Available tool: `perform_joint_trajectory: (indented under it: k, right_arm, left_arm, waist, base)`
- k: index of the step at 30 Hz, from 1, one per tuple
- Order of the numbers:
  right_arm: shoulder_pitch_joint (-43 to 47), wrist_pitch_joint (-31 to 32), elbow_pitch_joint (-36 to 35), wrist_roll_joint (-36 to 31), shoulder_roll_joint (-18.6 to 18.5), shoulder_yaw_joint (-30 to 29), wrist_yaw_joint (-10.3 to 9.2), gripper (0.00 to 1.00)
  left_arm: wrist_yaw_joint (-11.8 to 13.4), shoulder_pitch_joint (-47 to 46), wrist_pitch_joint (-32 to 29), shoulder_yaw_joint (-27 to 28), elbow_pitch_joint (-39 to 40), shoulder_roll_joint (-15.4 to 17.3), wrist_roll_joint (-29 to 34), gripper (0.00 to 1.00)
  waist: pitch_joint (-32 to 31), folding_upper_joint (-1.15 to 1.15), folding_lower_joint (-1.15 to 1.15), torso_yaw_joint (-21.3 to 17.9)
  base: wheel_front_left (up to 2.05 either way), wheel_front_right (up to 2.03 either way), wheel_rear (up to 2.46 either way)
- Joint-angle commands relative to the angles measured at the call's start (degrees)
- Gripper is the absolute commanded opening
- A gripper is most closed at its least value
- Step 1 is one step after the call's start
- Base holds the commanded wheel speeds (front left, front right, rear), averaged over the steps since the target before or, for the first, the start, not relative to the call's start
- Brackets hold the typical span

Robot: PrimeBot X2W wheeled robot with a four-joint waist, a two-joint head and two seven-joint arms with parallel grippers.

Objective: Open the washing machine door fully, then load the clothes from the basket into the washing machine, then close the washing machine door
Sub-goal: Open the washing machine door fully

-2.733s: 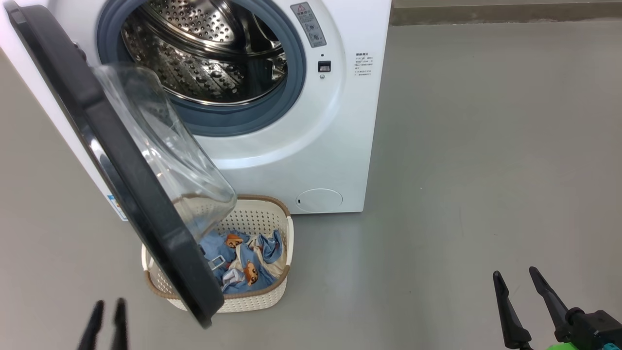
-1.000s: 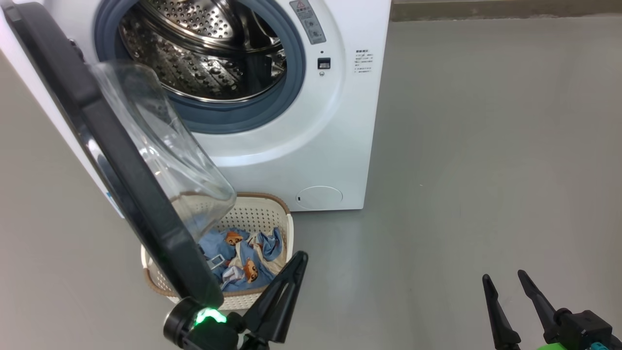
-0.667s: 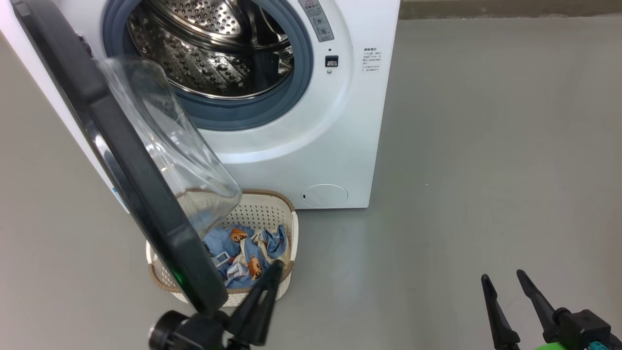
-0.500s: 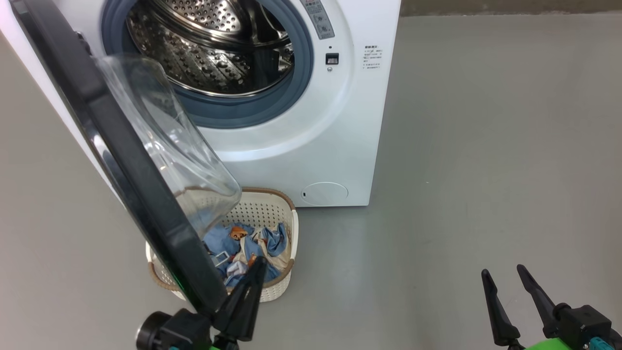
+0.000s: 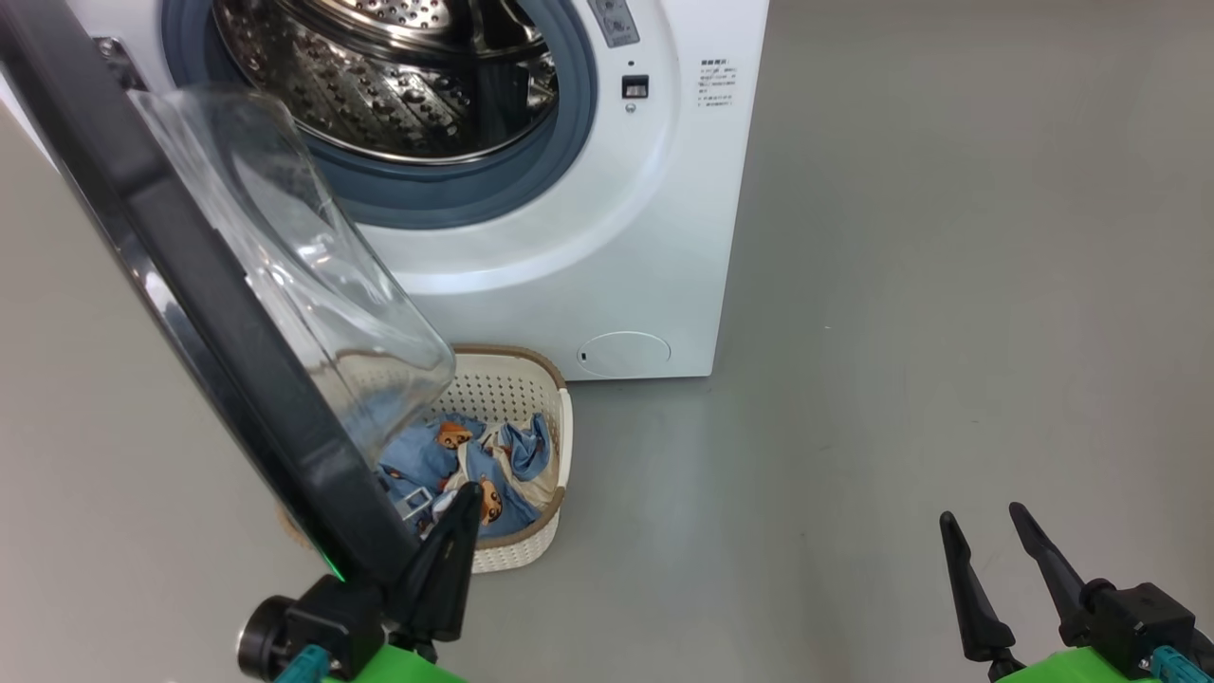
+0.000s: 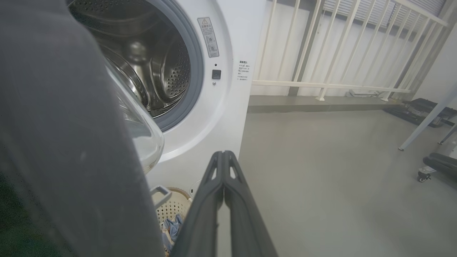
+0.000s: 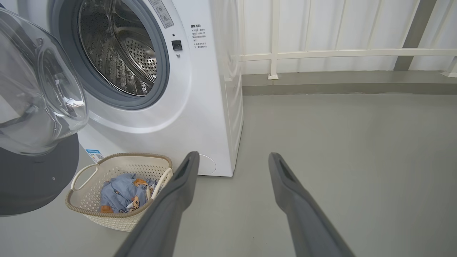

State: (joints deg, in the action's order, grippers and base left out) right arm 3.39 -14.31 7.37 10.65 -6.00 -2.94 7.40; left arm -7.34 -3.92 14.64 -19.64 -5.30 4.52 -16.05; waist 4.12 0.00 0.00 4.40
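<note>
The white washing machine (image 5: 588, 247) stands with its steel drum (image 5: 379, 85) exposed. Its door (image 5: 204, 313) hangs partly open, black rim slanting down toward me, glass bowl over the basket (image 5: 565, 436). Light-blue bear-print clothes (image 5: 446, 465) lie in that basket on the floor. My left gripper (image 5: 467, 493) is shut and empty, tip over the basket's near edge, right beside the door's lower rim (image 6: 71, 142); contact is unclear. In the left wrist view the left gripper (image 6: 223, 154) points at the machine front. My right gripper (image 5: 982, 517) (image 7: 232, 157) is open and empty, low at the right.
Bare grey floor (image 5: 901, 285) spreads to the right of the machine. A white railing (image 7: 339, 53) and a low kerb run behind it. Dark equipment on wheels (image 6: 439, 164) and a white leg stand at the far right.
My left gripper has come up from the lower left and slid leftward, from the basket's right side to the door's lower rim. The head camera has shifted a little. The right gripper holds still.
</note>
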Motion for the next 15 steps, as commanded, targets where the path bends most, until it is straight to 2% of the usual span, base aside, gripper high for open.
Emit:
perform_joint_trajectory:
  k: [1,15]
  right_arm:
    - [-1.87,-0.69,-1.29,-0.06,-0.76,1.12,0.09,1.0]
    - [-1.96,-0.69,-0.62,-0.15,-0.12,1.06,0.09,1.0]
  left_arm:
    - [-0.14,-2.33,0.36,2.23,0.96,0.21,-0.34,0.0]
    - [0.1,-2.11,0.36,8.65,-3.31,-1.25,0.6,0.0]
  waist:
    - [0.12,0.0,0.0,0.04]
    - [-0.03,0.0,0.0,2.63]
  base:
    - [0.0,0.0,0.0]
    - [0.0,0.0,0.0]
